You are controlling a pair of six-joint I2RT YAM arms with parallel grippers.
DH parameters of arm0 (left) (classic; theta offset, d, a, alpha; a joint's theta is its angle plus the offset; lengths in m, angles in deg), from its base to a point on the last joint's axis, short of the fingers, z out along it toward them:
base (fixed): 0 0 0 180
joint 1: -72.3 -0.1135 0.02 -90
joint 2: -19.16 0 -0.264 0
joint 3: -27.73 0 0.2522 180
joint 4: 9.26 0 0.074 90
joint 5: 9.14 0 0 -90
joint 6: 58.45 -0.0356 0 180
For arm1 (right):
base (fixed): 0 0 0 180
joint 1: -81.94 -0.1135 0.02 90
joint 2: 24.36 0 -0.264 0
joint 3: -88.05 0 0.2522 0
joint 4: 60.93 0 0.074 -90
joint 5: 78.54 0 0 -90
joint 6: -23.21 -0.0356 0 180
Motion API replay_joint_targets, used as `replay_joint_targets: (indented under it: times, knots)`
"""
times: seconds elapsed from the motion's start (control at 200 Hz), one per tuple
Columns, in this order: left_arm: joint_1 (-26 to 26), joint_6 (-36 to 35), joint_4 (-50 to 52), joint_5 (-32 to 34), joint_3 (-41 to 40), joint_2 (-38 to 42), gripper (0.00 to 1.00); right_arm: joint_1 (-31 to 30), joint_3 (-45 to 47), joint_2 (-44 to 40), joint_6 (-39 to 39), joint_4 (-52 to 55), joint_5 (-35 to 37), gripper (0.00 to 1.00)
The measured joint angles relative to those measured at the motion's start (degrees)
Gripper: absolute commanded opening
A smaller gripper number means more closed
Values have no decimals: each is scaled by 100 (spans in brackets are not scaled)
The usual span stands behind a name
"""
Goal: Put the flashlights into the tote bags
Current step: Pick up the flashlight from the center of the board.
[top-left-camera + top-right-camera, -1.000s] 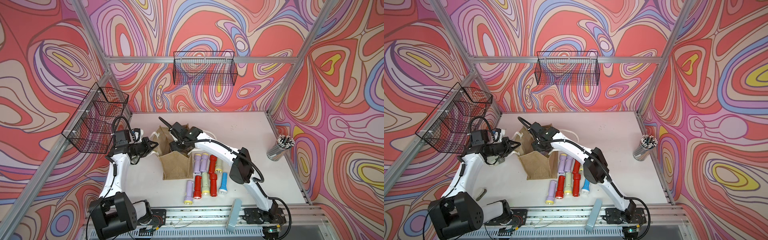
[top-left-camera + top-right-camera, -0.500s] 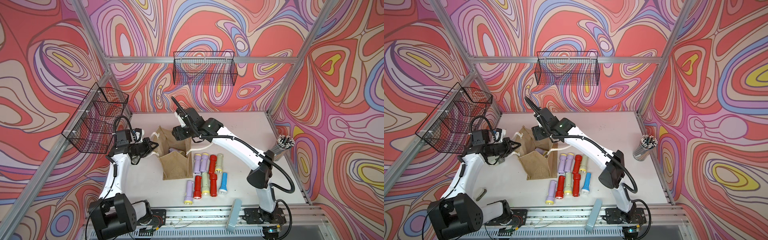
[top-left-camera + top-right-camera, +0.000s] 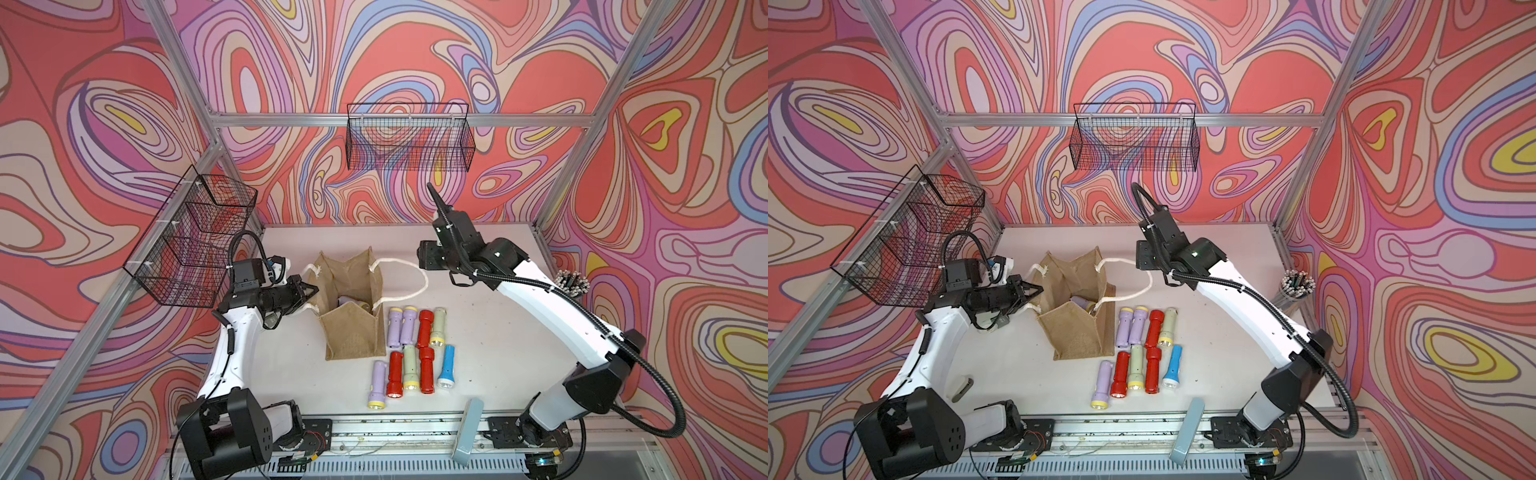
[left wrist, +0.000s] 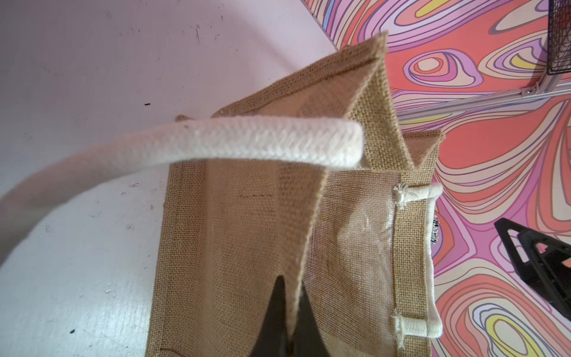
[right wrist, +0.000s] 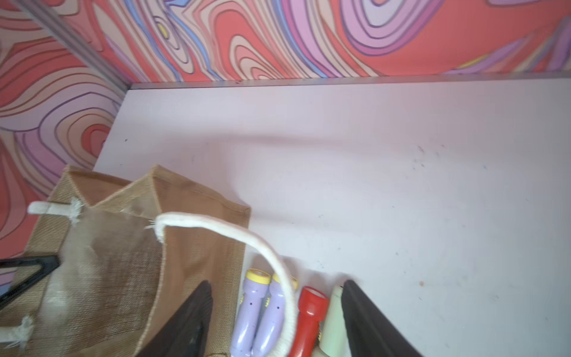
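Bag (image 3: 353, 332): we counted at least one lilac flashlight (image 3: 347, 300) inside; nine flashlights (image 3: 424, 328) lay outside on the surface (image 3: 498, 332). Left hand (image 3: 308, 291) pinched the bag's wall; right hand (image 5: 278, 318) was spread and empty.

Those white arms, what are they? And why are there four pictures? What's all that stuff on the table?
They are two robot arms, bolted to the near edge of the table. Each one ends in jaws that can pinch things. Two pictures come from two cameras high above. The other two come from small cameras on the arms' wrists, so they look very close up. The left arm has its jaws shut on the rim of the bag, holding it open. The right arm hangs above the table with its jaws open and empty. A lilac flashlight lies inside the bag. Nine more flashlights lie in two rows beside it. A cup of grey rods stands at the table's edge.
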Motion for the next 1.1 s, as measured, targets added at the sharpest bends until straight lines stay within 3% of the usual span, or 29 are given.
replay_joint_targets:
  times: [0.361, 0.681, 0.921, 1.102]
  knots:
    - [2, -24, 7, 9, 0, -2, 0, 118, 1567, -446, -994, 833, 118, 69]
    - [2, -44, 11, 46, 0, -33, 0, 118, 3075, -960, -1751, 1158, -553, 65]
    - [7, -61, 17, 66, 0, -35, 0, 109, 4350, -1200, -2304, 531, -1158, 62]
    - [7, -120, 48, 85, 0, -35, 0, -79, 4450, -1064, -2540, 142, -1331, 62]
